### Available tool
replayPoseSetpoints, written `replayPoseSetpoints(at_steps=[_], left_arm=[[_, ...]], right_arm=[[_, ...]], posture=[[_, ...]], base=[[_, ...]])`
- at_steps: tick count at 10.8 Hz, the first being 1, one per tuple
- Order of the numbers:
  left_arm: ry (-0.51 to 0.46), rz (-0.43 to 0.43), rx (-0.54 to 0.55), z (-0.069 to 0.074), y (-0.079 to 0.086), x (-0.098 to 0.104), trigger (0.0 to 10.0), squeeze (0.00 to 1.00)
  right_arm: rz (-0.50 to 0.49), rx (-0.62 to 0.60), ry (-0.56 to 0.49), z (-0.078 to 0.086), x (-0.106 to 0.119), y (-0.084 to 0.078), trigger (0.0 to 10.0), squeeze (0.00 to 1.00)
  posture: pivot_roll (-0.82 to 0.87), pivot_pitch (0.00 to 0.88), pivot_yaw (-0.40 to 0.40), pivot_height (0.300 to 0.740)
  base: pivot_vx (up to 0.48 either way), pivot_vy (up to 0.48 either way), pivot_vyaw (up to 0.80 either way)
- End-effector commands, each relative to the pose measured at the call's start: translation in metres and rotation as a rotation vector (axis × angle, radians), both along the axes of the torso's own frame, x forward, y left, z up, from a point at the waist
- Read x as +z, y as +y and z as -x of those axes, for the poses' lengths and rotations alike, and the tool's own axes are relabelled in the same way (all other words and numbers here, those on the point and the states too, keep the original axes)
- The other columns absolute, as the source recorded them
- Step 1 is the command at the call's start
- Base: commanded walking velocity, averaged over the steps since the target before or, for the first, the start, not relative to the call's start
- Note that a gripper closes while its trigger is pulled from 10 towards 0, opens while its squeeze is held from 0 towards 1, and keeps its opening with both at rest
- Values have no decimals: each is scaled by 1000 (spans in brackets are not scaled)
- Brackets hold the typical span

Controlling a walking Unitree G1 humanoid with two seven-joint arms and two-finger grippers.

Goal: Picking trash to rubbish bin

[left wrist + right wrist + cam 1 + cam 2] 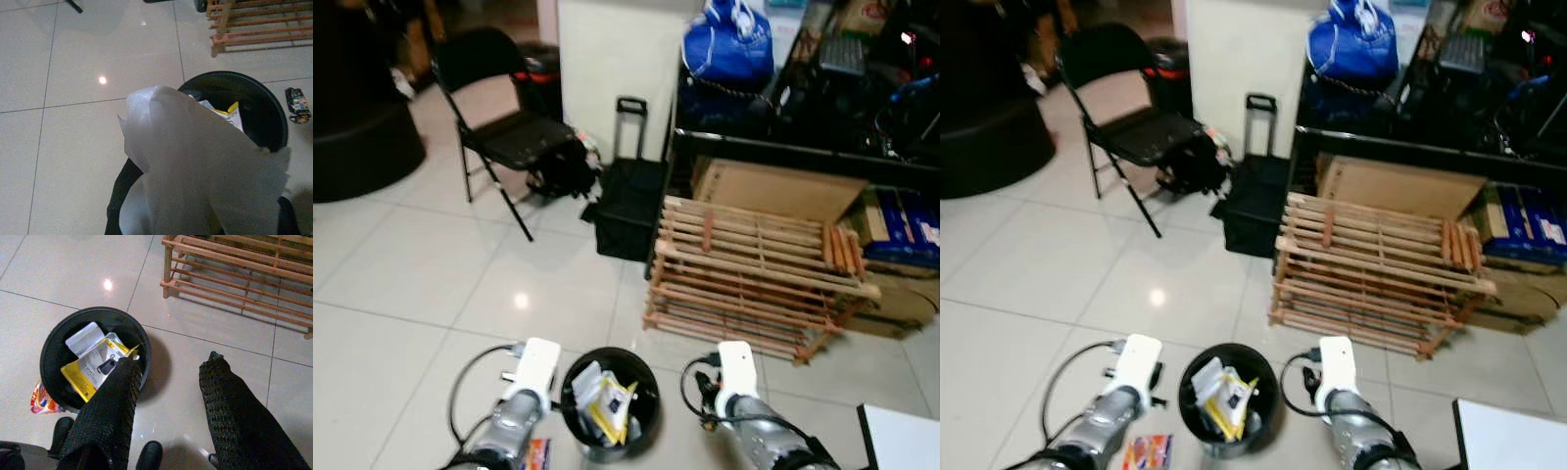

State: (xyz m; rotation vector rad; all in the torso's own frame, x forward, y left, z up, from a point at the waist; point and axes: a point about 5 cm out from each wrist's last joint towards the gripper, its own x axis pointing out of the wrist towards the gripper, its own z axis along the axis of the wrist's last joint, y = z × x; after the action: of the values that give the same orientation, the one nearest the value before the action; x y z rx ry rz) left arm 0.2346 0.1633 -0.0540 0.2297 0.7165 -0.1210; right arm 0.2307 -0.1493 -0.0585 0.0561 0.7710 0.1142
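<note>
Left gripper (195, 196) jaws clamp white paper (195, 161) beside bin (54, 347) — right gripper (166, 406) jaws apart.

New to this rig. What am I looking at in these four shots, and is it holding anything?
It is a humanoid robot clearing trash. The two wide shots come from its head camera, looking down past its silver arms at a black bin on the tiled floor. The other two come from wrist cameras, looking along each gripper's black fingers. The left gripper holds a white paper near the bin's rim. The right gripper is open and holds nothing. The bin already holds a yellow packet. A small wrapper lies on the floor beside it. Ahead stand a wooden rack and a folding chair.
</note>
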Motion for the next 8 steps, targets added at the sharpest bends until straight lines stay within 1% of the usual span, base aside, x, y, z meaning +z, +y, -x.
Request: replayPoseSetpoints(at_steps=[1, 2, 5, 8], left_arm=[[9, 0, -8, 1, 0, -1, 10000, 0], [11, 1, -8, 1, 0, -1, 10000, 0], [11, 0, -7, 1, 0, -1, 10000, 0], [12, -1, -3, 2, 0, -1, 10000, 0]], right_arm=[[4, -11, -1, -1, 1, -3, 10000, 0], [2, -10, 7, -1, 0, -3, 10000, 0], [-1, -5, 9, 0, 0, -3, 10000, 0], [7, -9, 6, 1, 0, -4, 10000, 0]], posture=[[58, 0, -78, 740], [58, 0, -78, 740], [57, 0, -80, 740], [55, 0, -81, 740]], base=[[0, 0, 0], [0, 0, 0], [0, 0, -794], [0, 0, 0]])
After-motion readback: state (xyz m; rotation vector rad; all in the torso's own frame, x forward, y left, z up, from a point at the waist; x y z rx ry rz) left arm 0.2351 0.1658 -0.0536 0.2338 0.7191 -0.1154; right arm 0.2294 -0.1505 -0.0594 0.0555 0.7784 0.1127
